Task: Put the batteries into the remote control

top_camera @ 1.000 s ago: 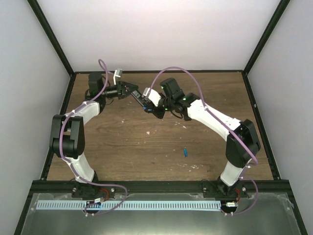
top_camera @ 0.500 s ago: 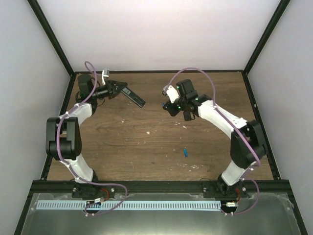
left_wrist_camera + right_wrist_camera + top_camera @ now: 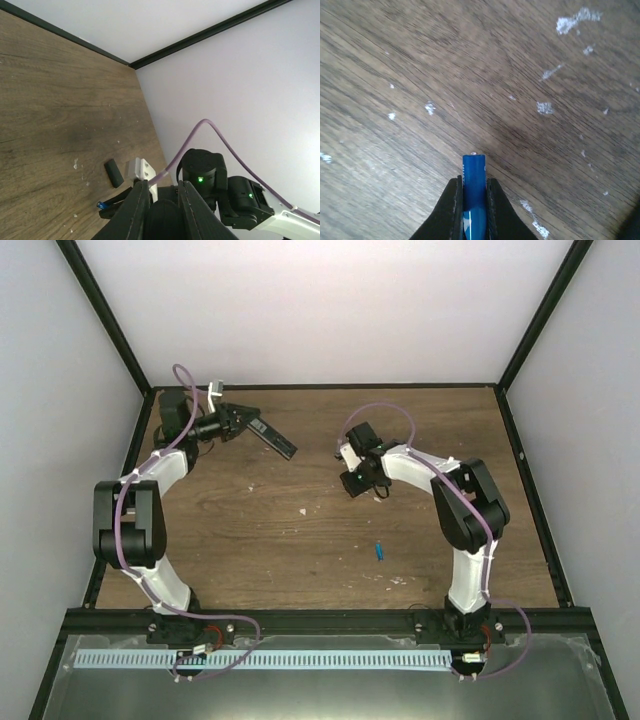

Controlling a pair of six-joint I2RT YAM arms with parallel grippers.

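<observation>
Right gripper clamps battery; left gripper clenched on remote control, seemingly its end.

Blue battery, black remote control, brown wood-grain table (flecked white).

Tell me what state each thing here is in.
Remote control: held off the table by the left end effector, shut on it.
One battery: clamped in the right end effector.
Other battery: lying loose on the table.
Black cover: lying on the table.
</observation>
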